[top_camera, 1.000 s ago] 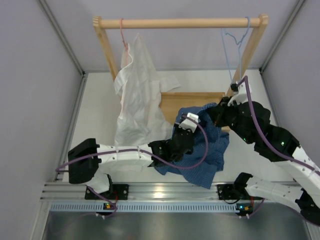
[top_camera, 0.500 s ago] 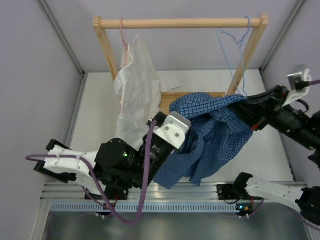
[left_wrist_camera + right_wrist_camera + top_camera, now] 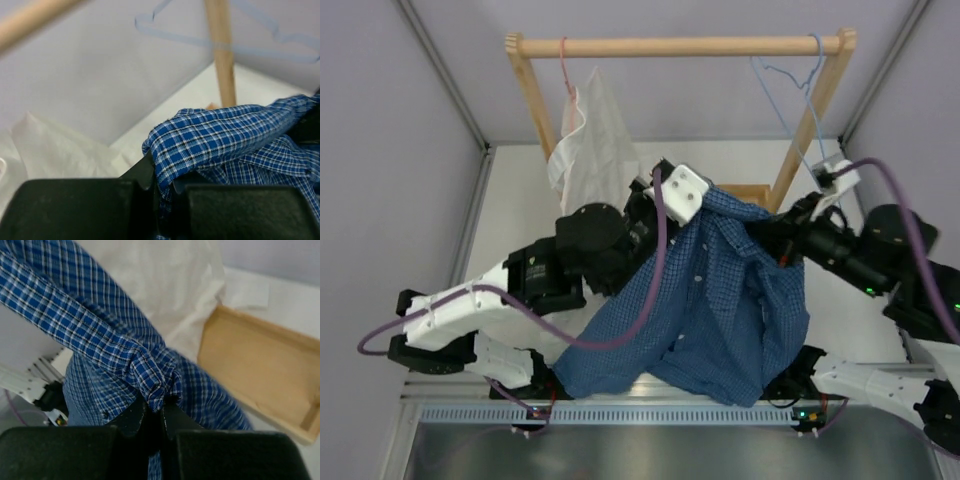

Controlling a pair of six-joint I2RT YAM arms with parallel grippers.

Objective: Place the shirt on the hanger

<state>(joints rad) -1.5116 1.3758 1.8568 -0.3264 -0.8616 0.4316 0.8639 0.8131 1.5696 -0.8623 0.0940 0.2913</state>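
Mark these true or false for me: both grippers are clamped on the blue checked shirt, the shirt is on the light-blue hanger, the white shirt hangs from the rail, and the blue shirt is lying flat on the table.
1. The left gripper and the right gripper are each shut on the blue checked shirt. True.
2. The blue checked shirt is on the light-blue hanger. False: the hanger hangs bare from the wooden rail, with the shirt held below and apart from it.
3. The white shirt hangs from the wooden rail near its left end in the top view. True.
4. The blue checked shirt lies flat on the table. False: it is lifted and drapes down between the two grippers.
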